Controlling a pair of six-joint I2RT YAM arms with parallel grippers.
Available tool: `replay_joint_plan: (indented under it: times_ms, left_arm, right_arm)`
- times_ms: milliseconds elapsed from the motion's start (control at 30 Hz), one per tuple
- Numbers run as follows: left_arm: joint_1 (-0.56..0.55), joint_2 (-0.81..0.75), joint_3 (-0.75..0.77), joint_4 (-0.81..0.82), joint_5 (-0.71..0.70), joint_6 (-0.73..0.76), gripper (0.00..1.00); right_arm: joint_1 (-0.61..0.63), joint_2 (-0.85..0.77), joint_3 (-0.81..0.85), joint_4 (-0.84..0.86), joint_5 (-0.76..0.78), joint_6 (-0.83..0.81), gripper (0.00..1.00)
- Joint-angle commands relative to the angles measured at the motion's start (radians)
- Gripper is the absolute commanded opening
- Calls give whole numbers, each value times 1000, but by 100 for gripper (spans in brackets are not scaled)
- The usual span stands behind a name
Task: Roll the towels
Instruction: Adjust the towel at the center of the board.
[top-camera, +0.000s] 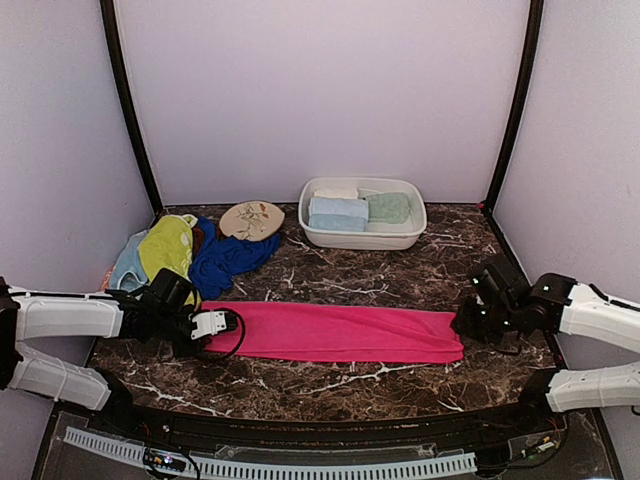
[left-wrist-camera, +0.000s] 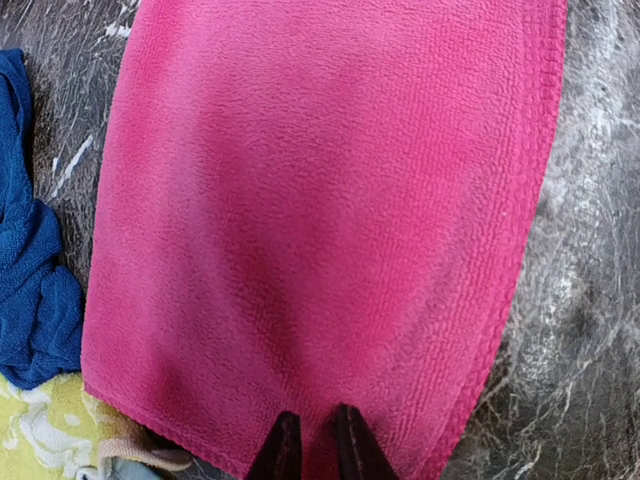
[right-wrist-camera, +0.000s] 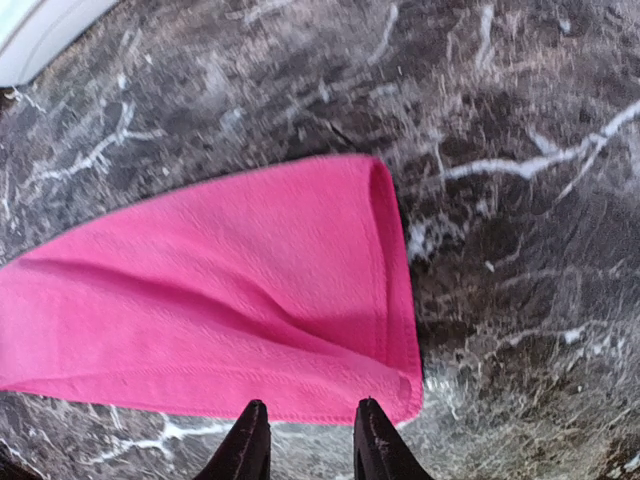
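A hot pink towel (top-camera: 340, 332) (left-wrist-camera: 320, 200) (right-wrist-camera: 220, 290) lies flat as a long folded strip across the near part of the marble table. My left gripper (top-camera: 212, 325) (left-wrist-camera: 317, 445) is at its left end, its fingers close together over the hem with pink cloth filling the narrow gap between them. My right gripper (top-camera: 466, 322) (right-wrist-camera: 308, 430) is at the right end, open, with its tips in the air above the table just short of the hem and near that end's corner. A yellow-green towel (top-camera: 168, 245), a royal blue one (top-camera: 225, 260) and a pale blue one (top-camera: 125, 262) lie heaped at the back left.
A white basin (top-camera: 362, 240) at the back centre holds a pale blue towel (top-camera: 338, 213) and a mint one (top-camera: 388, 207). An oval floral disc (top-camera: 251, 220) lies left of it. The royal blue towel (left-wrist-camera: 30, 290) lies close beside the pink strip's left end. Walls enclose the table.
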Motion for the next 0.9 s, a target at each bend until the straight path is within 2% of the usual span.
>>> replay_joint_plan:
  times_ms: [0, 300, 500, 600, 733, 867]
  left_arm:
    - [4, -25, 24, -84, -10, 28, 15]
    - [4, -60, 72, -143, 5, 24, 15]
    - [2, -59, 163, -226, 95, -32, 15]
    - [-1, -28, 191, -214, 135, -81, 15]
    - [-15, 74, 179, -108, 82, -151, 11]
    - [-21, 158, 150, -88, 5, -151, 9]
  right_arm:
    - [-95, 78, 58, 71, -48, -108, 27]
    - [-188, 336, 41, 268, -134, -224, 25]
    - [-246, 437, 56, 315, -149, -274, 11]
    - [-265, 462, 58, 328, -150, -292, 2]
    - [-285, 495, 57, 336, -142, -307, 0]
    - [-311, 495, 57, 317, -116, -320, 0]
